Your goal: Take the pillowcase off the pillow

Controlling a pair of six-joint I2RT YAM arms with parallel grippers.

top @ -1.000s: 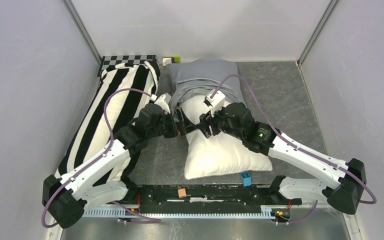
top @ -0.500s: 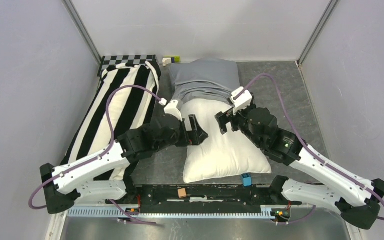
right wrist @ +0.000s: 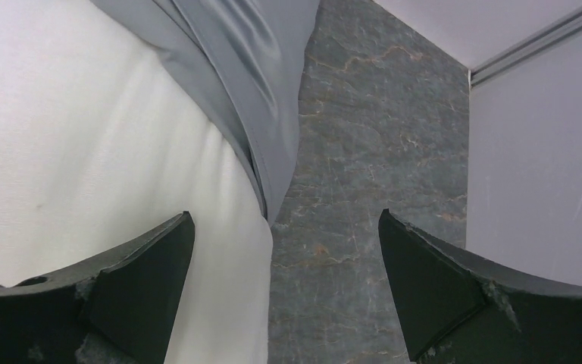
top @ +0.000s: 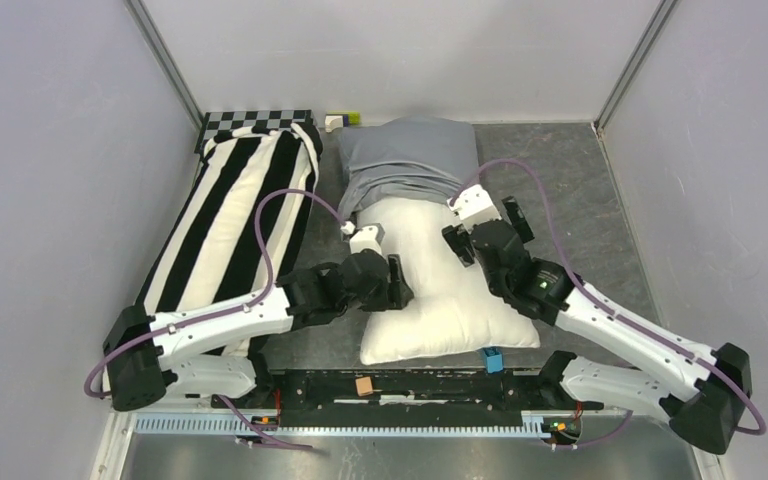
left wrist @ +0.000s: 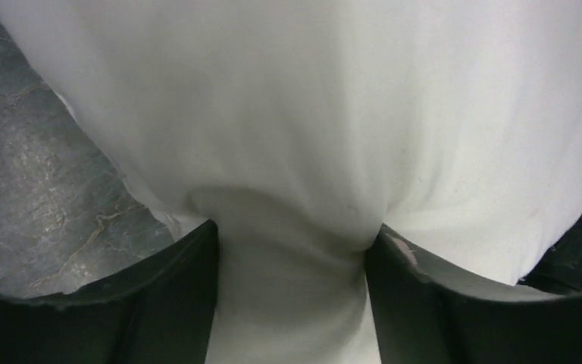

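The white pillow [top: 450, 300] lies mid-table, its far end still inside the light blue-grey pillowcase [top: 410, 160]. My left gripper [top: 397, 283] is closing on the pillow's left edge. In the left wrist view the white fabric [left wrist: 311, 114] bunches between the two dark fingers [left wrist: 174, 303] of that gripper [left wrist: 292, 250]. My right gripper [top: 485, 228] is open at the pillow's right edge, just below the pillowcase hem. In the right wrist view its jaws [right wrist: 286, 220] stand wide apart over the pillow's side [right wrist: 83, 152], the pillowcase edge [right wrist: 235, 76] and bare table [right wrist: 364, 152].
A long black-and-white striped pillow [top: 230, 230] lies along the left side, with a checkerboard [top: 255, 120] behind it. A small white-and-green object [top: 342, 120] sits at the back wall. A blue piece [top: 492, 358] and an orange block [top: 364, 385] sit on the near rail. Walls close three sides.
My left gripper has drawn back toward the near edge. My right gripper has moved right, off the pillow's top to its right edge.
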